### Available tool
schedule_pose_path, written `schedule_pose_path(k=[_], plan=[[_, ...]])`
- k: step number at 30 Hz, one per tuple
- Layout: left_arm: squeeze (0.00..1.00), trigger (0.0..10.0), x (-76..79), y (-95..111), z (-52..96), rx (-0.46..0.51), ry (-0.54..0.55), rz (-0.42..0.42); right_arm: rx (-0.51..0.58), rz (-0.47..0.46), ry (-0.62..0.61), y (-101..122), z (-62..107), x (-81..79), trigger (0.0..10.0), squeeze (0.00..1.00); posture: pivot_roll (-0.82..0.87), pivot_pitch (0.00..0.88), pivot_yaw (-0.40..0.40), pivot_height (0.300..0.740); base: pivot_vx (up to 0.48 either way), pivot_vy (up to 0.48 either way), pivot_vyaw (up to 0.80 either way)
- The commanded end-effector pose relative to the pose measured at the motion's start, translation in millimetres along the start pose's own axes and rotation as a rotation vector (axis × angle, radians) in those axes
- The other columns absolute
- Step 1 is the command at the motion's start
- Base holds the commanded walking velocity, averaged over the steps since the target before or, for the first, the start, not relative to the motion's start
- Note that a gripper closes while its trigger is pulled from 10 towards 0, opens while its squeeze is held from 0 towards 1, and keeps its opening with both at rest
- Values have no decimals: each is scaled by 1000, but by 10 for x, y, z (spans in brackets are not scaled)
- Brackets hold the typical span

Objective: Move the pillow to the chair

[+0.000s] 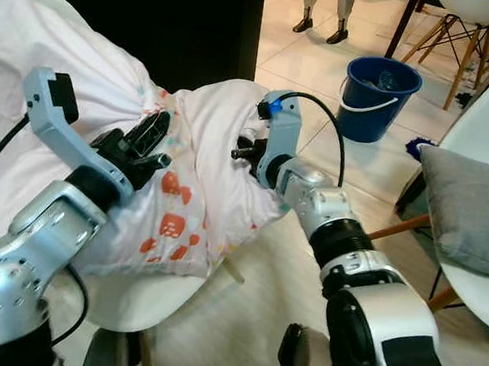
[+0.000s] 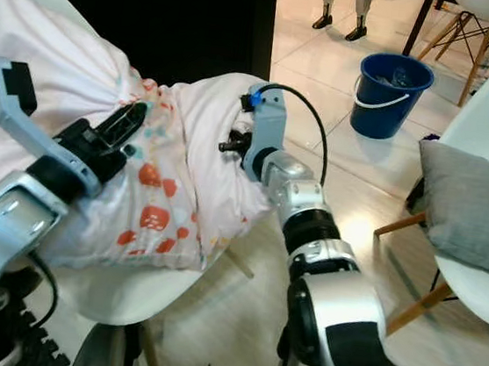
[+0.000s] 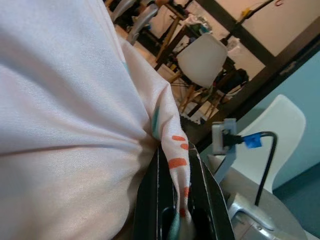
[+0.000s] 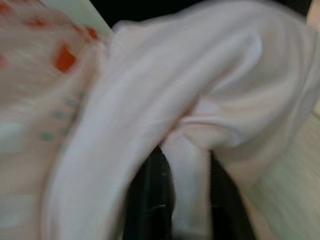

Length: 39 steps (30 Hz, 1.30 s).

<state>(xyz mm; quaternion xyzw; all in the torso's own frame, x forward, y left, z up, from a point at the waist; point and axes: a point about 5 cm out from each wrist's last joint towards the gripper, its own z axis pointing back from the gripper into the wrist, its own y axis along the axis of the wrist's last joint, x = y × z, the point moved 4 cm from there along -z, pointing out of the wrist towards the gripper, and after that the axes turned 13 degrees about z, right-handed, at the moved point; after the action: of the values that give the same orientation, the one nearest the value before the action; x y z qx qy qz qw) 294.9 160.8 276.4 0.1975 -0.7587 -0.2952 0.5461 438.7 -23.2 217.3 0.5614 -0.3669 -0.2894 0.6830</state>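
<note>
Left eye view is showing me the pillow (image 1: 180, 202), white with orange and teal prints, lying on the seat of a white chair (image 1: 138, 299) directly in front of the robot, with both arms reaching into it. I am seeing the left gripper (image 1: 148, 137) sitting near the pillow's middle, its black fingers closed on a gathered fold of the fabric; in the left wrist view that fold, with its orange marks, is running down between the two fingers (image 3: 150, 210). The right gripper (image 1: 246, 152) is holding the pillow's right end at about 3 o'clock, and in the right wrist view a ridge of white cloth (image 4: 190, 195) is being pinched between its dark fingers (image 4: 147, 200), though that picture is blurred. At about 3 o'clock a second white chair (image 1: 479, 298) is carrying a grey cushion (image 1: 476, 209), well apart from the pillow. A blue bucket (image 1: 378, 97) is standing on the tiled floor (image 1: 303, 57) at about 1 o'clock, beyond the right arm.
</note>
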Motion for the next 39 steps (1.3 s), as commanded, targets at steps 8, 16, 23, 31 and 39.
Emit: schedule_pose_path(k=[8,16,23,31,39], plan=[[851,0,-610,193,351,115,508,-222,59,46,144,95,-102,-402,10000,1000,163,110,17,412,0,0,0],[1000,10000,-826,140,642,67,732,-330,55,46,144,55,-102,-386,10000,1000,157,111,12,412,0,0,0],[1000,10000,-660,548,484,174,681,-508,54,78,35,55,-76,-175,10000,1000,155,107,7,412,0,0,0],[1000,10000,-442,796,330,264,604,-612,-8,99,-167,-55,36,255,10000,1000,148,103,4,412,0,0,0],[1000,10000,-324,646,114,239,464,-554,-34,54,-278,-199,185,565,10000,1000,125,94,-3,412,0,0,0]])
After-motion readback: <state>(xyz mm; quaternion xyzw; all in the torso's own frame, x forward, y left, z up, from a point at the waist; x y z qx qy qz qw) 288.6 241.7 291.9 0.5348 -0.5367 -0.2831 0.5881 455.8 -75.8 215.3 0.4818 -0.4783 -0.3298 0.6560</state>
